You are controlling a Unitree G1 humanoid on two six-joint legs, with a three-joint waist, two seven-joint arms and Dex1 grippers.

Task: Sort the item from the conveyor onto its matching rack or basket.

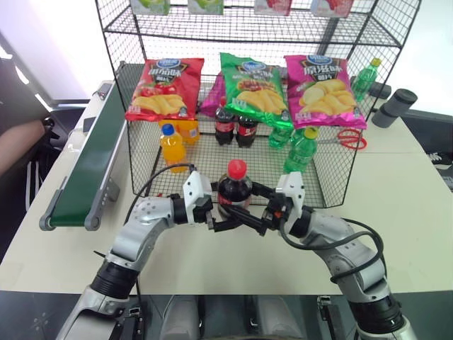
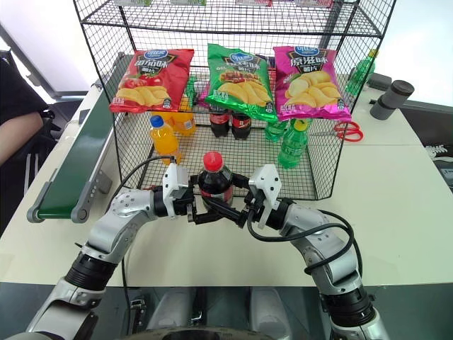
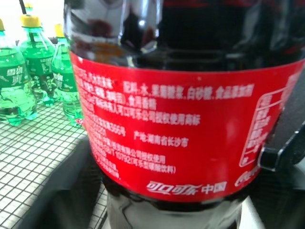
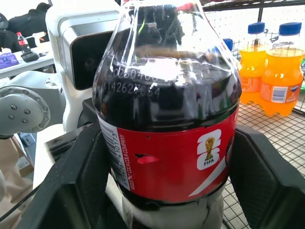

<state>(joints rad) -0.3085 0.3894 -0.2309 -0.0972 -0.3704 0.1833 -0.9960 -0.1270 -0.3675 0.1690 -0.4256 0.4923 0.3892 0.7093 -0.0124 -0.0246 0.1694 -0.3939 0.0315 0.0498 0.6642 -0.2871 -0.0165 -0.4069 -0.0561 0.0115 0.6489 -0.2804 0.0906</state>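
1. The right gripper is clamped on the cola bottle, one finger on each side of its red label.
2. The left gripper has its fingers spread apart beside the bottle.
3. The bottle stands upright between both grippers, above the white table, before the black wire rack; the conveyor lies to the left.

Pale tabletop (glossy), bright white backdrop behind.

item: cola bottle, dark liquid, red cap, red label | pose: upright, off the table | conveyor: dark green belt, left of bottle | rack: black wire mesh, behind bottle
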